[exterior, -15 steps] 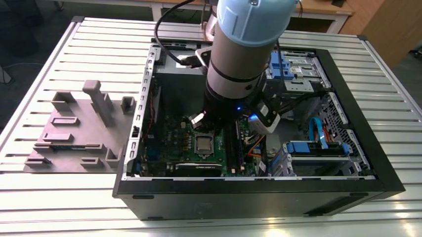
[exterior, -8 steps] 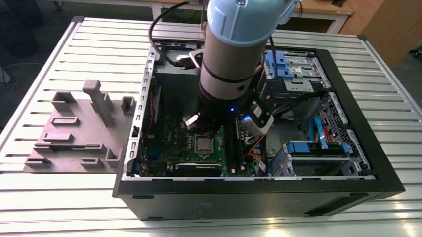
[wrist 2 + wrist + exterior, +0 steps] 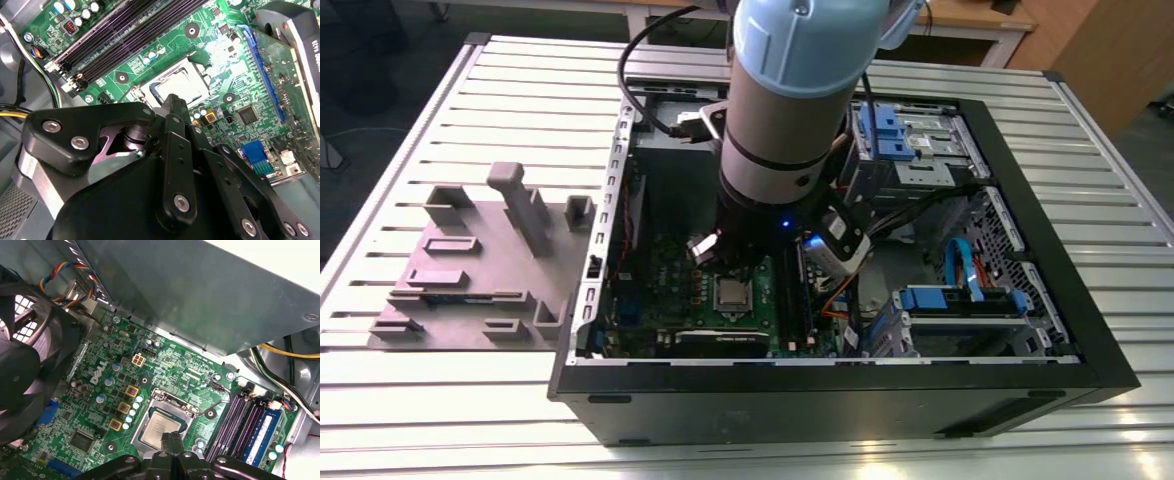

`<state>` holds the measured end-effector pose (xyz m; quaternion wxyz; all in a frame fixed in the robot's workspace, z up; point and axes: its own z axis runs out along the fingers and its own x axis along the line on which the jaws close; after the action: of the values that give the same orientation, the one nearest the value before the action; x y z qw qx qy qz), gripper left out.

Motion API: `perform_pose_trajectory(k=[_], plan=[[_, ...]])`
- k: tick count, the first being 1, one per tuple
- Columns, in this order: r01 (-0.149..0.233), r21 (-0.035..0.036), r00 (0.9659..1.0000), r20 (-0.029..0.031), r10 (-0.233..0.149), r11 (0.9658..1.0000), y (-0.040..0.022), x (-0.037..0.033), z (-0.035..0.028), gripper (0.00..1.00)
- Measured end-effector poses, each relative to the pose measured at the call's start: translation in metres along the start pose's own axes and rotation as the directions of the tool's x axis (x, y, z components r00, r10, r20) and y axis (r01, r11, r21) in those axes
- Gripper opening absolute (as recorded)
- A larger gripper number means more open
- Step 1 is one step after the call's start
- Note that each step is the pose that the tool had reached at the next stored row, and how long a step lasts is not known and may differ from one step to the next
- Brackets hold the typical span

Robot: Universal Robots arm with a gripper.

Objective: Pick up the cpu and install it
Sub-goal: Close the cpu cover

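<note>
Silvery-grey, the one cpu (image 3: 159, 427) lies seated in its metal-framed socket (image 3: 165, 401) on the green motherboard (image 3: 165, 365) (inside the open computer case (image 3: 1067, 330)). One gripper (image 3: 171, 439) hangs just above it, fingertips pressed together with nothing between them. Two dark memory slots (image 3: 120, 37) run beside the socket, and one grey fixture (image 3: 474, 265) sits outside the case.
</note>
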<state>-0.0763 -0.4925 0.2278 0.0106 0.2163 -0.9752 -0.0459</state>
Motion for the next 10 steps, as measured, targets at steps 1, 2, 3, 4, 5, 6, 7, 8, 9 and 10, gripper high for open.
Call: perform_pose_trajectory(k=[1, 2, 3, 4, 5, 6, 7, 8, 9, 10], plan=[[0.000, 0.0001, 1.0000, 0.0000, 0.000, 1.0000, 0.0000, 0.0000, 0.0000, 0.10], [0.000, 0.0001, 1.0000, 0.0000, 0.000, 1.0000, 0.0000, 0.0000, -0.0001, 0.10], [0.000, 0.0003, 1.0000, -0.0002, 0.000, 1.0000, 0.0000, 0.0001, -0.0008, 0.10], [0.000, 0.0001, 1.0000, 0.0000, 0.000, 1.0000, 0.0001, 0.0001, -0.0016, 0.10], [0.000, 0.0001, 1.0000, 0.0000, 0.000, 1.0000, 0.0002, 0.0001, -0.0024, 0.10], [0.000, -0.0001, 1.0000, 0.0002, 0.000, 1.0000, 0.0003, 0.0001, -0.0026, 0.10], [0.000, -0.0001, 1.0000, 0.0002, 0.000, 1.0000, 0.0003, 0.0001, -0.0026, 0.10], [0.000, -0.0001, 1.0000, 0.0003, 0.000, 1.0000, 0.0003, 0.0001, -0.0026, 0.10], [0.000, 0.0003, 1.0000, 0.0012, 0.000, 1.0000, 0.0005, 0.0010, -0.0027, 0.10], [0.000, 0.0004, 1.0000, 0.0032, 0.000, 1.0000, 0.0008, 0.0021, -0.0027, 0.10]])
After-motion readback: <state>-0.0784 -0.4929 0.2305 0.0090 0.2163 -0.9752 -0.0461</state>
